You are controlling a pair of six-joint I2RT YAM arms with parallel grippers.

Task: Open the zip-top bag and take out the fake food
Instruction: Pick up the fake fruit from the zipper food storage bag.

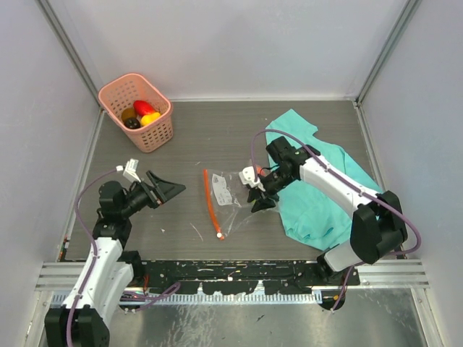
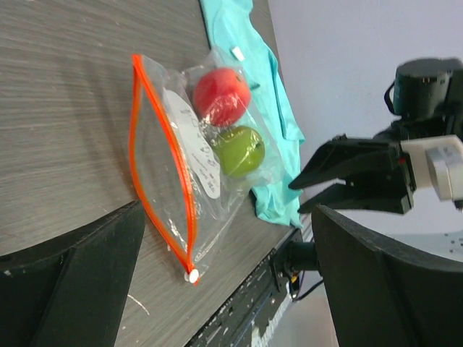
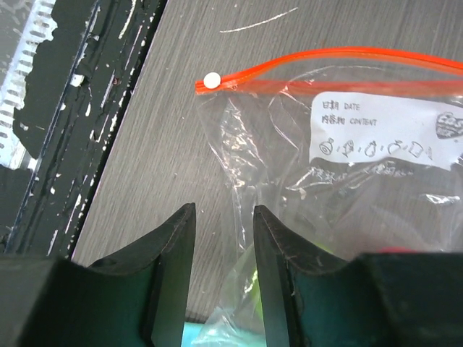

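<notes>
Grey table [image 1: 217,137] bears zip-top bag [image 1: 228,195], teal cloth [image 1: 311,211], pink basket [image 1: 155,136].

top external: sitting high up on the near side, looking pretty much straight down, far enough out to be taking in the whole table [image 1: 217,137]
left wrist: riding low over the tabletop, view rolled sideways, facing across the zip-top bag [image 2: 173,181] toward the right gripper [image 2: 295,199]
right wrist: hovering super close, staring down at the bag's slider [image 3: 211,80] corner
overlap: all three are catching the bag
</notes>
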